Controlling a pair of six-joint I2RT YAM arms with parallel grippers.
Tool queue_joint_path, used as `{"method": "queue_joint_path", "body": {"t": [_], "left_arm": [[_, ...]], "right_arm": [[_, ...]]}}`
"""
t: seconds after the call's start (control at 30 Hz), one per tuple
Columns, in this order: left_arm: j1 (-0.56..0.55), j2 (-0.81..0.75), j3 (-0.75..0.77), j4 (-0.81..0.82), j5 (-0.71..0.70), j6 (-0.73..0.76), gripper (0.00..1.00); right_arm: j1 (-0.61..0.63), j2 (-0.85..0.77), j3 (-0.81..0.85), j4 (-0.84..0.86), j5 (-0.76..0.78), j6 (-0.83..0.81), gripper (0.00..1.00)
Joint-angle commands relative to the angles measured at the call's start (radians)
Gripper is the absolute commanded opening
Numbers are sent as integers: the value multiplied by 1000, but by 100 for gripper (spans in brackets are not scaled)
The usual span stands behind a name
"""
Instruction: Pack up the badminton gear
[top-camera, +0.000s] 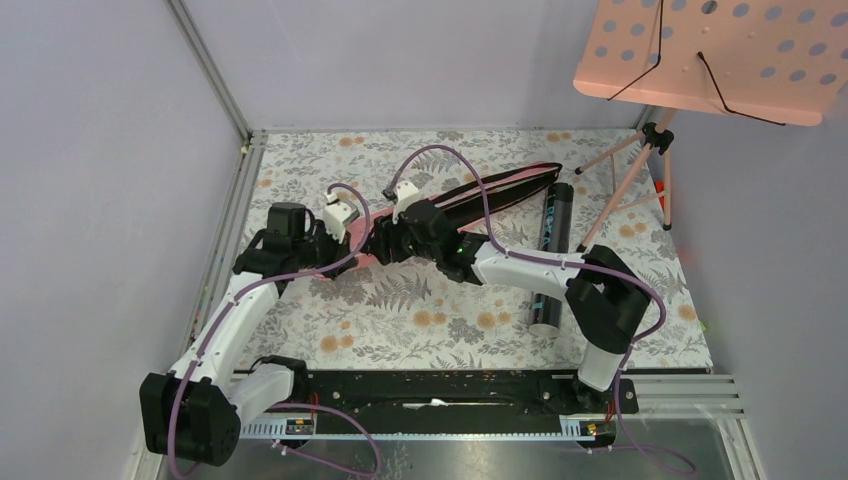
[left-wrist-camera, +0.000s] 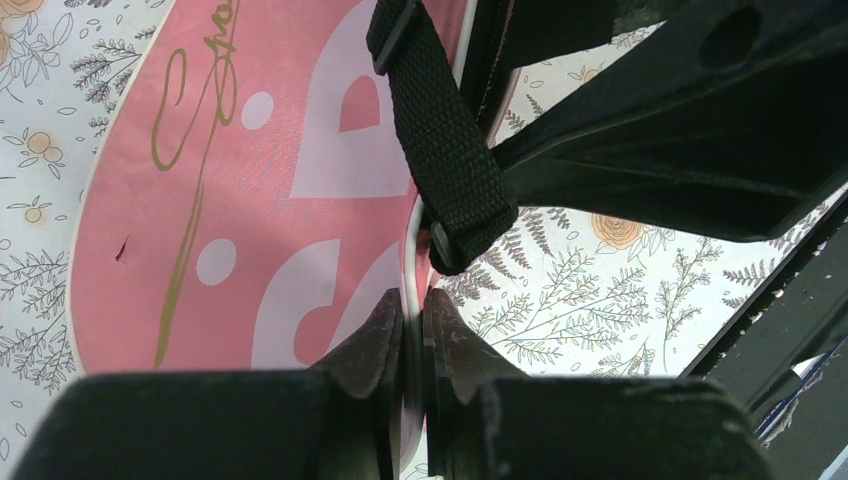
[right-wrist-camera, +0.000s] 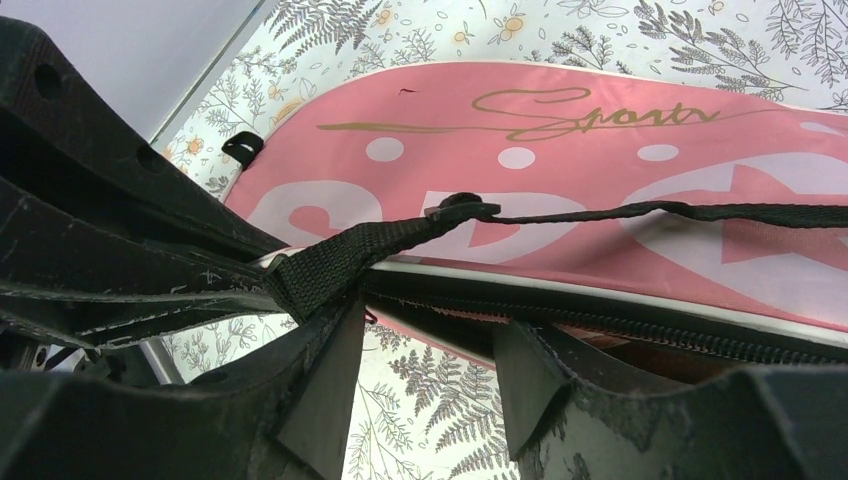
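The pink "SPORT" cover (top-camera: 505, 187) lies slanted across the middle of the mat, one long edge raised. My left gripper (top-camera: 345, 240) is shut on its white-piped edge at the near end, seen close in the left wrist view (left-wrist-camera: 412, 305). The black strap (left-wrist-camera: 450, 150) hangs just above those jaws. My right gripper (top-camera: 388, 245) is beside it, open (right-wrist-camera: 428, 330), under the cover's unzipped edge (right-wrist-camera: 620, 320), its left finger touching the strap (right-wrist-camera: 330, 255). The long black tube (top-camera: 553, 245) lies to the right of the cover. No rackets or shuttlecocks show.
The pink perforated music stand (top-camera: 715, 55) on tripod legs (top-camera: 630, 180) stands at the back right, over the tube's far end. Grey walls close the left, back and right sides. A black rail (top-camera: 430, 390) runs along the near edge.
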Motion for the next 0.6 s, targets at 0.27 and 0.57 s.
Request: {"method": "queue_joint_path", "body": {"t": [0.27,0.57], "left_arm": [[-21,8,55,72,123,-30,0],[-26,13,56,78,117,-32,0]], "right_arm": [[52,11,48,82,-15,-19,58],[67,4,51,83,11,-37,60]]}}
